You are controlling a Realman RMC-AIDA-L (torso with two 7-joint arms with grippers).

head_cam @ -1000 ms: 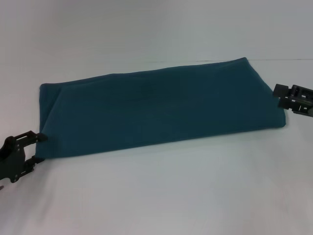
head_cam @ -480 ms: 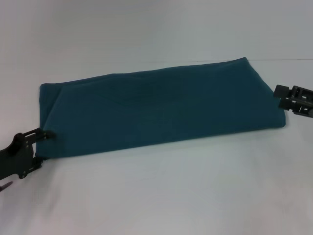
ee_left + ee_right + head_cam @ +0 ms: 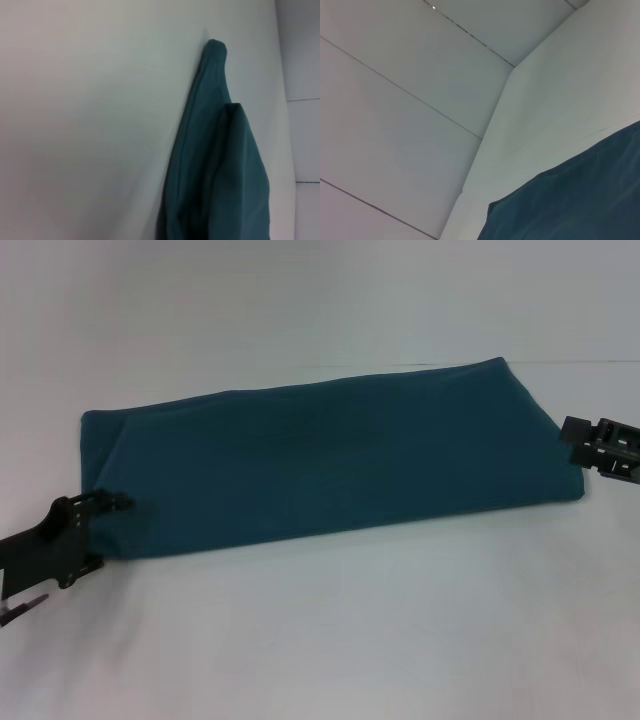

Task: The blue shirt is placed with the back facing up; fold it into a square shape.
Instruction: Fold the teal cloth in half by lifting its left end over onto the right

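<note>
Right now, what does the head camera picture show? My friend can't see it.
A blue shirt, folded into a long band, lies on a white table. The left gripper touches its near left corner; the right gripper sits at its right end.

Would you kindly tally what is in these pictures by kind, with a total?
Shirts: 1, the blue shirt, folded into a long strip.
Grippers: 2, the left gripper at the shirt's left end, the right gripper at its right end.
Tables: 1, the white table.
Total: 4.
</note>
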